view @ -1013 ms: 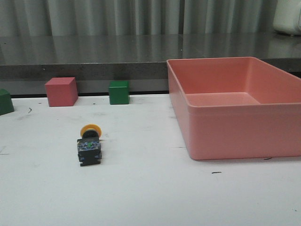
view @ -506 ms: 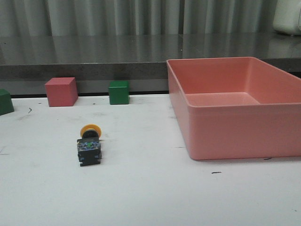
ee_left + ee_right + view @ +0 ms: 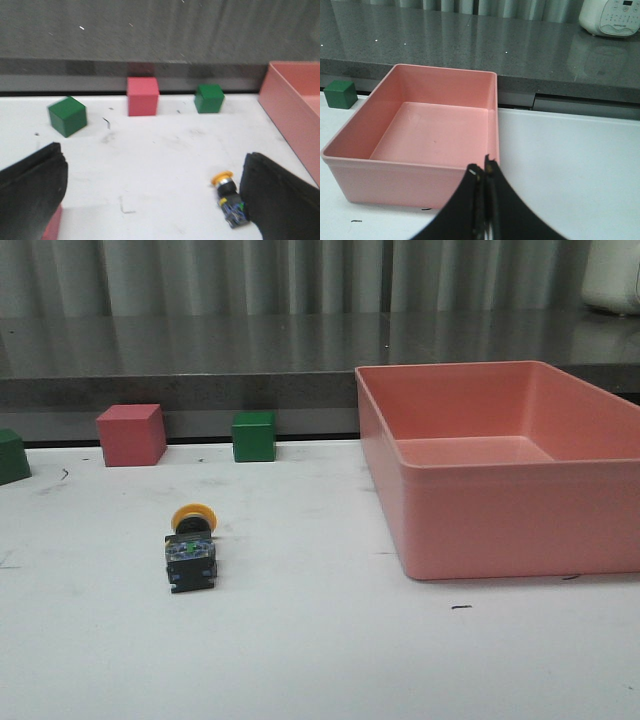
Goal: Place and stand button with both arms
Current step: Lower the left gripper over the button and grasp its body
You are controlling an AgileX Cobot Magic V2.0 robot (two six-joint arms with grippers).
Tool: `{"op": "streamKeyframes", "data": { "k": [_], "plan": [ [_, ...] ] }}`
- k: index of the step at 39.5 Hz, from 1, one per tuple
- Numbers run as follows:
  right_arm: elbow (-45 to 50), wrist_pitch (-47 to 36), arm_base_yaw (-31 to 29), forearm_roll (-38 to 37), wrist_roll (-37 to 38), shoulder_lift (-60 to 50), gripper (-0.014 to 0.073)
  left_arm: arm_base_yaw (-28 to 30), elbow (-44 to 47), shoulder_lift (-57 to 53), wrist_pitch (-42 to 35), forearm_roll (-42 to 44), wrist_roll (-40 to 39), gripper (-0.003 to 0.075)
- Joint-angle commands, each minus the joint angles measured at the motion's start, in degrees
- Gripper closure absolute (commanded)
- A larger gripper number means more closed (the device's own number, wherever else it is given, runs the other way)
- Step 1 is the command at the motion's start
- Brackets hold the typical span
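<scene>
The button [image 3: 190, 552] lies on its side on the table [image 3: 320, 660], at nine o'clock from the pink bin [image 3: 500, 465]; left gripper [image 3: 150, 195] spread wide, right gripper [image 3: 485, 172] clenched empty; an off-centre pinch risks rolling it.

button [image 3: 190, 550] left of bin [image 3: 500, 530] | cubes [image 3: 253, 436] behind button

Lab: white table [image 3: 330, 650], curtain [image 3: 300, 275]

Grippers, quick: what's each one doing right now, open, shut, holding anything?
Left gripper: open, empty, fingers spread wide above the table.
Right gripper: shut, holding nothing.
</scene>
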Motion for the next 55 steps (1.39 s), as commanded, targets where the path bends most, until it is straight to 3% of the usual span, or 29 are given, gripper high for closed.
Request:
{"op": "streamKeyframes", "data": {
  "k": [1,7,13,31,42,55],
  "plan": [
    [-1.36,-5.02,-0.37,-1.06,-0.37,0.57,0.0666,-5.58,-3.89,5.84,-3.17,-0.64,0.0,0.0051],
    [-1.36,-5.02,-0.37,-1.06,-0.37,0.57,0.0666,-15.22,-8.11,16.6,-2.43,-0.64,0.0,0.0051],
    [-1.36,-5.02,-0.37,-1.06,-0.37,0.57,0.0666,-19.52,-14.66,28.18,3.27,-1.88,-0.38,0.0051],
    [-1.36,-5.02,-0.37,-1.06,-0.37,0.57,0.0666,-18.29,-40.51,58.72,29.19,-2.37,-9.86,0.0051],
    [-1.36,-5.02,-0.37,-1.06,-0.37,0.57,0.0666,-14.19,-48.51,69.54,31.42,-2.37,-13.13,0.005],
    [-1.36,-5.02,-0.37,-1.06,-0.37,0.57,0.0666,-13.6,-55.5,77.67,34.93,-2.72,-13.13,0.0051]
  ]
}}
